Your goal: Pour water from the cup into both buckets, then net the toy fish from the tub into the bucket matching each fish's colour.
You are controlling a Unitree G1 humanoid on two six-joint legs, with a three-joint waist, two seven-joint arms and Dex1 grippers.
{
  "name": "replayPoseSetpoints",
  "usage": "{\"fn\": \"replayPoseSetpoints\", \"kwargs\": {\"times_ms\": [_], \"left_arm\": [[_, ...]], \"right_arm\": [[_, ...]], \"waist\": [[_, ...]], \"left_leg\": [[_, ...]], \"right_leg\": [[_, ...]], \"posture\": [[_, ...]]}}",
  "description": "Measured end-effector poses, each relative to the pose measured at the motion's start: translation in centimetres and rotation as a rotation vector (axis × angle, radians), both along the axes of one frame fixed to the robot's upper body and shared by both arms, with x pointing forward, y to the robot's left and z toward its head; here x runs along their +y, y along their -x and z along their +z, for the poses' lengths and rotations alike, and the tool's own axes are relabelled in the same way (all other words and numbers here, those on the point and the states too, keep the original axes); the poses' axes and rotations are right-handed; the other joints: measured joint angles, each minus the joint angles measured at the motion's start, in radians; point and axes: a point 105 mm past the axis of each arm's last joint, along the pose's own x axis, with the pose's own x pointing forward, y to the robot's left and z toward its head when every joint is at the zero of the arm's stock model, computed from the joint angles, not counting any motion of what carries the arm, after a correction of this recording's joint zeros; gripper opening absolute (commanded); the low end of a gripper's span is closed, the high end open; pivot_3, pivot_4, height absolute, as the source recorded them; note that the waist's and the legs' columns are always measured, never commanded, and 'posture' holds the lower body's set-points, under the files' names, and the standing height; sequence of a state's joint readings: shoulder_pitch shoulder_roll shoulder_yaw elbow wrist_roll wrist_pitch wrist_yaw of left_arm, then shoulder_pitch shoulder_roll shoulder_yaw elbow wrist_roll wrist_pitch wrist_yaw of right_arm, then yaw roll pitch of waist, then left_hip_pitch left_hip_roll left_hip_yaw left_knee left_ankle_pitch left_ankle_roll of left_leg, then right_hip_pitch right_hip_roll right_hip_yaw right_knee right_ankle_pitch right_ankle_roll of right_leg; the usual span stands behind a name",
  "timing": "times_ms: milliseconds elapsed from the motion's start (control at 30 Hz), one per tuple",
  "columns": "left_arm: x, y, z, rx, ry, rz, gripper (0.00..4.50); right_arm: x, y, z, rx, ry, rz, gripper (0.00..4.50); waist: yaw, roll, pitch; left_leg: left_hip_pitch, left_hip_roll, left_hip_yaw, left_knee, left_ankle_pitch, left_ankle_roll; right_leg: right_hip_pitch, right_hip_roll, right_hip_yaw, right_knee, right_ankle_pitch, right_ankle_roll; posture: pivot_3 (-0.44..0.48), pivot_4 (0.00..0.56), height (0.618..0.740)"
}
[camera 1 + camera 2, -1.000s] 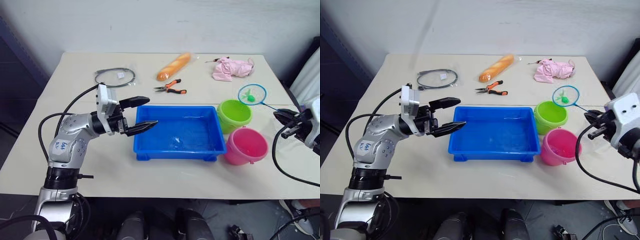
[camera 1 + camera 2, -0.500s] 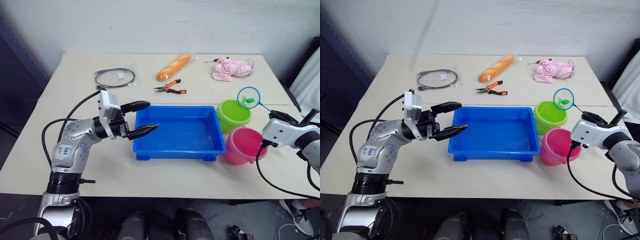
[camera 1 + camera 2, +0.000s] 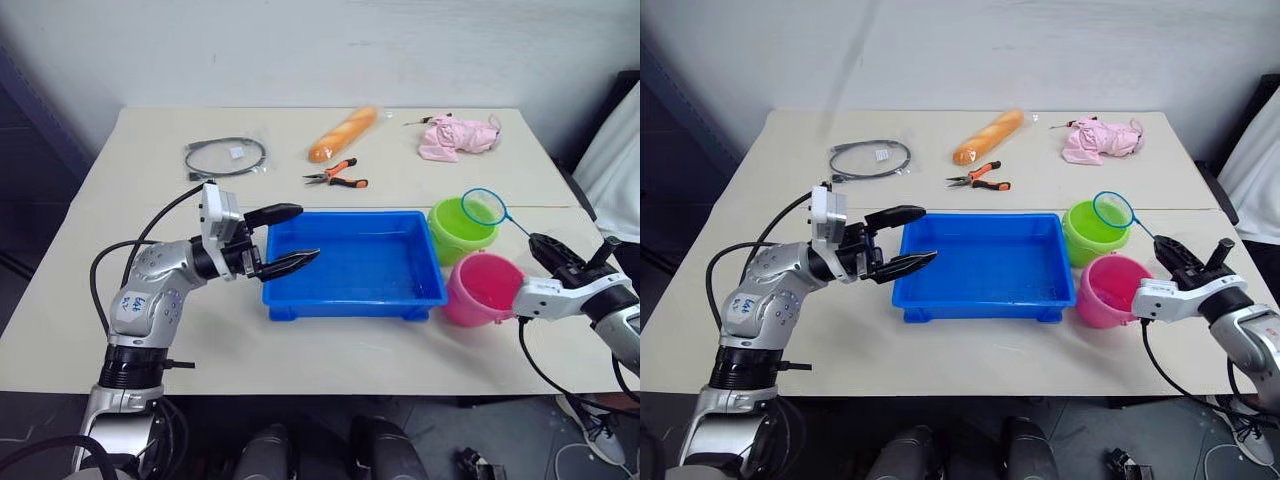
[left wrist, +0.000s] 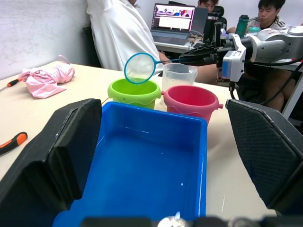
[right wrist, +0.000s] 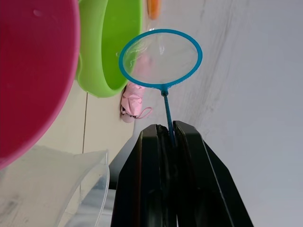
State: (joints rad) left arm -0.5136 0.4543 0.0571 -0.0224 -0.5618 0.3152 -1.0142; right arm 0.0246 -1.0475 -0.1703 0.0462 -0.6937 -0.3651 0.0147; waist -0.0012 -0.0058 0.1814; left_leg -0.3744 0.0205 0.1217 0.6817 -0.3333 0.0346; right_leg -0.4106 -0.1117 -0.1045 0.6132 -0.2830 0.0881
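Note:
The blue tub (image 3: 355,265) sits mid-table with water in it. To its right stand the lime green bucket (image 3: 458,232) and, nearer me, the pink bucket (image 3: 487,288). My right gripper (image 3: 537,243) is shut on the handle of a blue-rimmed net (image 3: 484,207), whose ring hangs tilted over the green bucket's far rim; the mesh looks empty in the right wrist view. My left gripper (image 3: 305,233) stands open over the tub's left rim, holding nothing. The clear cup (image 4: 179,75) stands to the right of the two buckets. The toy fish are out of view.
At the back of the table lie a baguette (image 3: 345,134), orange-handled pliers (image 3: 335,177), a coiled cable (image 3: 225,156) and a pink cloth (image 3: 458,135). Seated people and a laptop (image 4: 177,18) are beyond the table's right edge.
My right arm dropped lower and swung the net from behind the green bucket to over its rim. The green fish seen in the net is gone from it. The left gripper stayed put.

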Motion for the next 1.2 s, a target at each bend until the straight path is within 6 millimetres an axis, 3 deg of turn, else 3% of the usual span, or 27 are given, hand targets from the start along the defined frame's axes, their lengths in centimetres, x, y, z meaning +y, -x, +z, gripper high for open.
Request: {"fn": "replayPoseSetpoints", "kwargs": {"times_ms": [67,167,267,400,500,633,767,967,1033,1200], "left_arm": [[-0.1,0.0,0.0,-0.005,-0.001,-0.006,4.48],[0.0,0.1,0.0,-0.008,-0.004,-0.015,4.48],[0.2,0.2,-0.1,-0.017,-0.001,-0.030,4.48],[0.6,0.5,1.7,-0.068,0.026,-0.064,4.48],[1.6,1.4,2.6,-0.082,-0.045,-0.102,4.48],[3.9,2.0,1.9,-0.044,-0.133,-0.085,4.48],[6.4,3.3,0.1,-0.038,-0.245,-0.074,4.48],[9.3,5.9,-3.7,0.040,-0.421,-0.097,4.48],[9.2,7.0,-4.8,0.057,-0.452,-0.128,4.48],[8.7,9.5,-6.0,0.107,-0.492,-0.172,4.48]], "right_arm": [[-0.1,0.0,0.4,-0.016,-0.028,-0.002,0.00],[-0.6,-0.2,2.3,-0.059,-0.302,-0.015,0.00],[0.8,-0.1,2.7,0.045,-0.625,0.067,0.00],[2.0,-0.3,3.8,0.151,-0.847,0.130,0.00],[4.6,0.1,5.4,0.256,-1.011,0.268,0.00],[7.6,1.1,5.4,0.482,-1.128,0.401,0.00],[11.7,3.5,3.5,0.814,-1.029,0.488,0.00],[15.5,6.9,-3.1,1.144,-0.807,0.531,0.00],[16.0,7.7,-4.9,1.188,-0.720,0.543,0.00],[17.9,7.7,-8.1,1.233,-0.760,0.573,0.00]], "waist": [[0.000,0.000,0.000],[0.000,0.000,0.000],[-0.001,0.000,0.000],[0.000,0.000,0.000],[-0.001,0.000,0.000],[-0.001,0.000,0.000],[-0.001,0.000,0.000],[0.000,0.000,0.000],[0.001,0.000,0.000],[-0.003,-0.001,-0.001]], "left_leg": [[0.000,0.000,0.000,0.000,0.000,0.000],[0.001,0.000,0.000,0.000,0.000,0.000],[0.002,0.001,-0.001,0.000,0.000,0.000],[0.002,0.000,-0.001,0.001,0.000,0.001],[0.002,0.001,-0.002,0.000,0.000,0.001],[0.002,0.001,-0.002,0.000,-0.001,0.002],[0.002,0.001,-0.002,0.000,-0.002,0.003],[0.001,0.000,-0.003,0.000,-0.006,0.004],[-0.001,0.000,-0.003,0.000,-0.006,0.004],[0.000,0.001,-0.003,0.000,-0.006,0.003]], "right_leg": [[0.000,0.000,0.000,0.000,0.000,0.000],[0.001,0.002,0.000,-0.001,0.000,0.000],[0.002,0.002,0.000,0.000,0.000,0.000],[0.002,0.000,0.000,0.001,0.000,0.000],[0.002,-0.001,-0.001,0.005,0.000,-0.001],[0.002,-0.001,-0.001,0.005,0.000,-0.001],[0.001,-0.003,-0.001,0.004,-0.001,-0.002],[0.001,-0.004,-0.002,-0.001,-0.001,-0.002],[0.000,-0.005,-0.002,-0.002,-0.001,-0.002],[0.000,-0.005,-0.002,-0.001,-0.002,-0.004]], "posture": [[0.000,0.150,0.740],[0.000,0.150,0.740],[0.000,0.150,0.740],[0.000,0.150,0.740],[0.000,0.150,0.740],[0.000,0.150,0.740],[0.000,0.150,0.740],[0.000,0.150,0.740],[0.000,0.150,0.740],[0.000,0.150,0.740]]}}
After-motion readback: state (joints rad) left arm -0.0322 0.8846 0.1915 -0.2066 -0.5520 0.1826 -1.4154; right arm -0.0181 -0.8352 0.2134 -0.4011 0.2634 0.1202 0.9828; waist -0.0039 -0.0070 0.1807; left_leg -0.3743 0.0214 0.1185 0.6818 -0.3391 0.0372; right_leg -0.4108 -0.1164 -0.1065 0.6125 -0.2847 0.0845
